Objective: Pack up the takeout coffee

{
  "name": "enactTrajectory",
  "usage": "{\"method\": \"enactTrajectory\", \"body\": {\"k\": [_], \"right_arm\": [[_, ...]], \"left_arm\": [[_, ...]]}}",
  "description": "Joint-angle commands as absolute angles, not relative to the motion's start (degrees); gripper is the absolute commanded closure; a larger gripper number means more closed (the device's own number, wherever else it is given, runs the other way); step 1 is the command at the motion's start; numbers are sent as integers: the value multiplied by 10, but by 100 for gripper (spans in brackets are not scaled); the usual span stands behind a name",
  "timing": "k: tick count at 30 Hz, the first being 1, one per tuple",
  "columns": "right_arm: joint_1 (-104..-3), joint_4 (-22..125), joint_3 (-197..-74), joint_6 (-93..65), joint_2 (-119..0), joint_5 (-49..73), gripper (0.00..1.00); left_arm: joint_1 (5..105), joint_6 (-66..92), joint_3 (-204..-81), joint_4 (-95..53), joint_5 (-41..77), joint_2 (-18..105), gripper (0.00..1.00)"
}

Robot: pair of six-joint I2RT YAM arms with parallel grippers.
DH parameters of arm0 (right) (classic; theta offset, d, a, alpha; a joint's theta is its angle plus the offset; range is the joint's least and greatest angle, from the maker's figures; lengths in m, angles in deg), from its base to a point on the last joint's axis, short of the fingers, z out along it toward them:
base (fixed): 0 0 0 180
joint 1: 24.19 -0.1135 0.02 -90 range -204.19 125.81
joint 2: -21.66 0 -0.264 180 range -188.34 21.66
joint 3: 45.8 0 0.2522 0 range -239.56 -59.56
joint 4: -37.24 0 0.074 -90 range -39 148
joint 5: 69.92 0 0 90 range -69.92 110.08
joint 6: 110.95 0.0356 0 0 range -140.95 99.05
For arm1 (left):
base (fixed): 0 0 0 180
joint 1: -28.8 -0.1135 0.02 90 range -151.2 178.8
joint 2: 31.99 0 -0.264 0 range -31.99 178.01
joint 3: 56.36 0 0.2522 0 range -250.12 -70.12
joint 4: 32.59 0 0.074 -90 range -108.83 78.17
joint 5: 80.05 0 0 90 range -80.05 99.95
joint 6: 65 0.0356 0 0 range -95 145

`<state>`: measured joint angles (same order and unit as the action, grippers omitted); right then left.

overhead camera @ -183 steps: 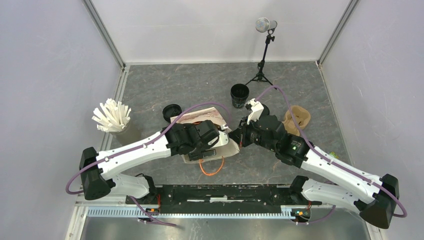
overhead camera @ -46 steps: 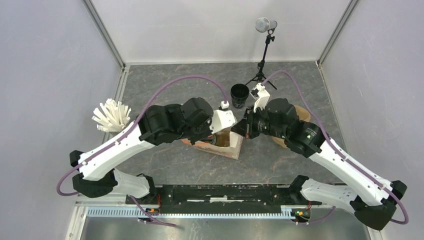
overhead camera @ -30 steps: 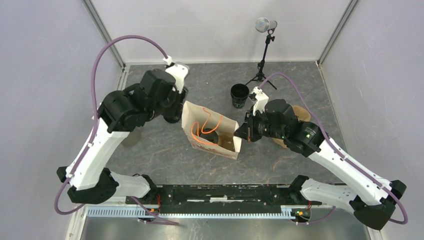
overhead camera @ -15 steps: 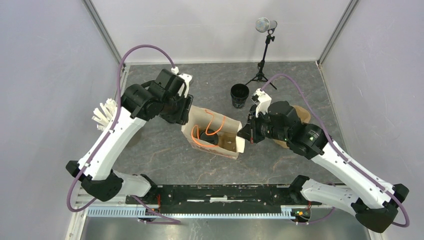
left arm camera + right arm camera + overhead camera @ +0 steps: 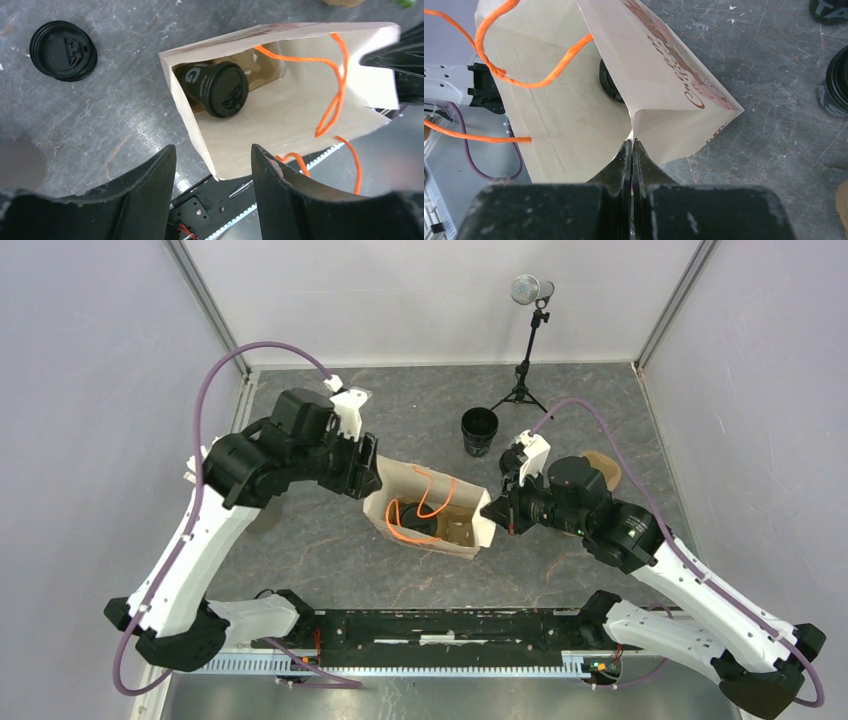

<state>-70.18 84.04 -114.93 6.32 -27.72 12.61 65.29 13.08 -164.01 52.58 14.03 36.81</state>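
A beige paper bag (image 5: 395,480) with orange handles stands open mid-table. One black lidded coffee cup (image 5: 220,89) lies tilted inside it, also seen from above (image 5: 415,521). My right gripper (image 5: 490,512) is shut on the bag's right rim, the paper pinched between its fingers in the right wrist view (image 5: 632,142). My left gripper (image 5: 365,475) is open and empty above the bag's left rim; the rim's corner shows between its fingers (image 5: 212,155). A second round black lid (image 5: 63,43) sits on the table left of the bag; I cannot tell if a cup is under it. Another black cup (image 5: 479,430) stands behind the bag.
A microphone on a small tripod (image 5: 521,390) stands at the back. A brown pulp carrier (image 5: 603,468) lies behind my right arm. A bundle of white sticks (image 5: 196,466) is mostly hidden by my left arm. A black rail (image 5: 450,625) runs along the near edge.
My left gripper left the bag, swung to the back left, then came back to the bag's left rim. The bag now stands open. My right gripper kept its hold and shifted slightly up and to the right.
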Motion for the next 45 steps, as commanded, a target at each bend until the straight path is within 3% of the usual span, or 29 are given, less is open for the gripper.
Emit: {"method": "enactTrajectory", "body": {"k": [1,9,20,27,33,35,37,39,42,45], "right_arm": [[-701,845,-1141,7,-264,151,100],[-701,847,-1167,4,-282,146,100],[-701,853,-1168,-4,-268,148,100],[-701,854,-1164,-8,-262,150,98],[-701,857,-1185,-4,-265,160,95],[-701,860,-1195,-1,-268,164,93],[-701,862,-1200,4,-269,164,83],[-701,871,-1212,7,-270,176,70],[-700,893,-1266,-8,-281,187,59],[-701,920,-1349,-32,-304,189,54]], "left_arm": [[652,159,-1660,544,192,354,36],[652,118,-1624,555,116,337,31],[650,111,-1591,490,109,367,43],[648,108,-1582,475,124,376,55],[648,109,-1564,474,173,363,77],[648,105,-1553,470,186,357,85],[648,104,-1538,456,196,346,90],[648,106,-1525,440,209,336,93],[648,109,-1512,420,226,327,97],[648,116,-1500,403,255,322,98]]}}
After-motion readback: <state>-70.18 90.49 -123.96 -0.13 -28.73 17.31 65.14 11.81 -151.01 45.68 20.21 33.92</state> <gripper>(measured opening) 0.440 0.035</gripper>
